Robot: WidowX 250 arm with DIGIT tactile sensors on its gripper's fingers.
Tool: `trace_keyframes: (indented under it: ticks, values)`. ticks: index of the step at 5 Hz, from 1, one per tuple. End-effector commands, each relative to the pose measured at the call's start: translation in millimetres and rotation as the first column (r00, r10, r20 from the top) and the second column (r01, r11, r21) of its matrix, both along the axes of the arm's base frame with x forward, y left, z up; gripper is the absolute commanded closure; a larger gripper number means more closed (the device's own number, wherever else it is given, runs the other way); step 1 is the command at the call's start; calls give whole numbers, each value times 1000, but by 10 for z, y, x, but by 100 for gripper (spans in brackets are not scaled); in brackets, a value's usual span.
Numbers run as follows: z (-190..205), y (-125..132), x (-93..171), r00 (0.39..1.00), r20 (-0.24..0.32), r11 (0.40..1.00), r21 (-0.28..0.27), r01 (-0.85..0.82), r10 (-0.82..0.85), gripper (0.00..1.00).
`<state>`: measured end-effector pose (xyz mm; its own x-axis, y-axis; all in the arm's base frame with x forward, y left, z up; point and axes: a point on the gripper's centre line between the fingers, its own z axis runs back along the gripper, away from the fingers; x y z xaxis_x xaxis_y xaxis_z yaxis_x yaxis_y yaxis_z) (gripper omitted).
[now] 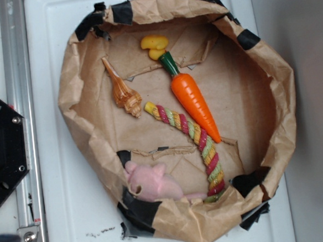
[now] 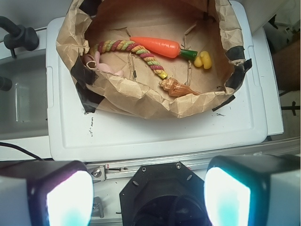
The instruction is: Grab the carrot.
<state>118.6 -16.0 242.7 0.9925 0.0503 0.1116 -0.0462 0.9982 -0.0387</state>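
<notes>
1. Carrot (image 1: 192,99) lay inside the brown paper basket (image 1: 268,63), on its floor near the middle, between the small yellow toy (image 1: 154,45) at its stem end and the striped rope toy (image 1: 193,135), which its pointed end touched or overlapped.

2. In the wrist view the carrot (image 2: 157,46) sat well ahead of the gripper (image 2: 148,197), far up the frame and nearly centred, beyond the near wall of the basket (image 2: 141,99). By my reading the coming move was a long reach forward and down over that crumpled rim.

3. Its long axis ran almost crosswise to the gripper's line of sight in the wrist view, tilted only slightly, with the green stem to the right and the point to the left.

4. In the exterior view the same axis ran diagonally, stem toward the upper left and tip toward the lower right.

5. The gripper's two fingers (image 2: 61,197) stood wide apart at the bottom corners of the wrist view, holding nothing.

6. A shell-shaped toy (image 2: 176,87) lay just inside the near wall, between gripper and carrot; a pink soft toy (image 1: 152,181) lay further off.
</notes>
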Motion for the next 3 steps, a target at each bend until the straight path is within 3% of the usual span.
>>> trace_keyframes:
  ticks: [1,2,3]
  values:
    - [0,0,0,1000,0,1000,0,0,0,0]
    - [-378,151,452,992,123,994,111,17,-31,0]
    - [-694,248,773,984,70,976,158,150,-162,0]
